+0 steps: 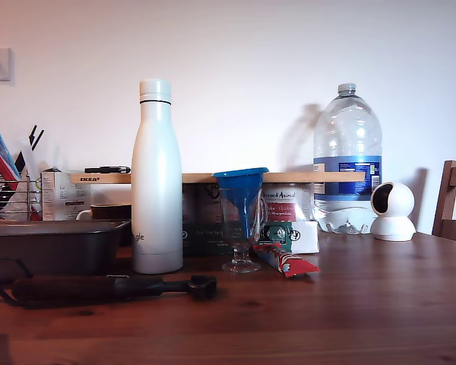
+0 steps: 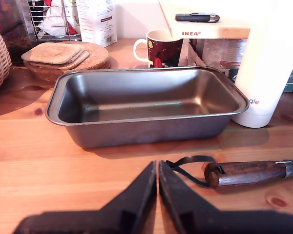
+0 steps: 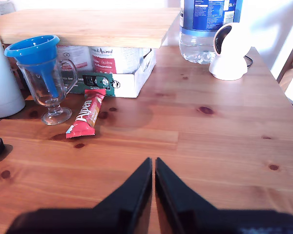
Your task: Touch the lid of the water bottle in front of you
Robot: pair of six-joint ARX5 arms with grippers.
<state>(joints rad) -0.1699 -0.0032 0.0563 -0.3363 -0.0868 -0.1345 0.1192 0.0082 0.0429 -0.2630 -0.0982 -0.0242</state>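
The water bottle is a tall matte-white flask standing upright on the wooden table, left of centre in the exterior view. Its lid, a small white cap above a thin dark ring, shows only in that view. The first wrist view catches the water bottle's lower body beyond a loaf pan; my first gripper is shut and empty, low over the table, well short of it. My second gripper is also shut and empty, with the water bottle's side at the picture's edge. Neither gripper appears in the exterior view.
A dark loaf pan and a wooden-handled tool lie between my first gripper and the bottle. A glass holding a blue funnel, a red snack bar, a clear jug, a white camera and a chair are around.
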